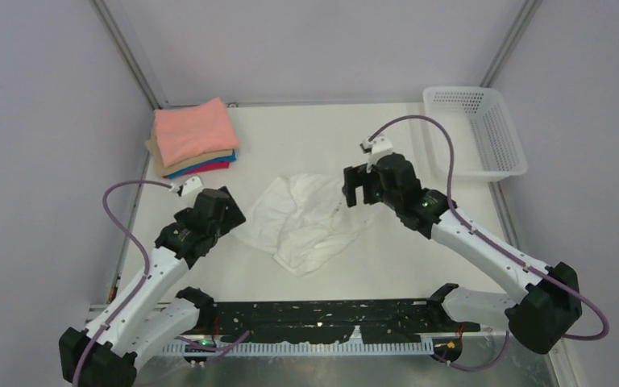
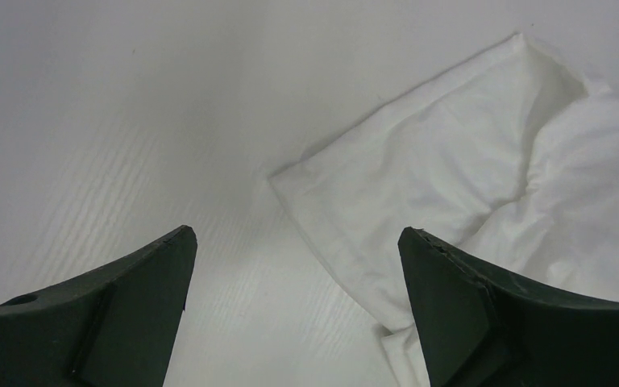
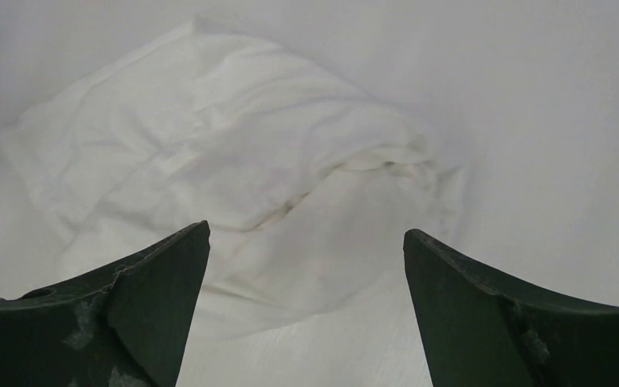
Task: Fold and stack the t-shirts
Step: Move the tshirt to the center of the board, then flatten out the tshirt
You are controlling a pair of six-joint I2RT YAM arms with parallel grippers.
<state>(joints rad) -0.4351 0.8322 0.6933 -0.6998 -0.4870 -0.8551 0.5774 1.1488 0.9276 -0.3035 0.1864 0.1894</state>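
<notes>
**A:** Is your light good?

**B:** Yes, you get bright, soft, even light all over. The white t-shirt (image 1: 306,222) almost melts into the white table (image 1: 314,137) (both are so pale).

**A:** Any shadows for you?

**B:** Only faint ones, along the cloth's edges and folds. Your right wrist view looks hazy, and the dark fingers (image 3: 129,314) up close are a little blurry.

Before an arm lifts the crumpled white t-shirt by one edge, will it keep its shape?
Probably not: the white t-shirt lies in soft folds, so it should hang limp. It looks thin and light. A push would likely bunch it rather than slide it whole, since its layers overlap.
</notes>
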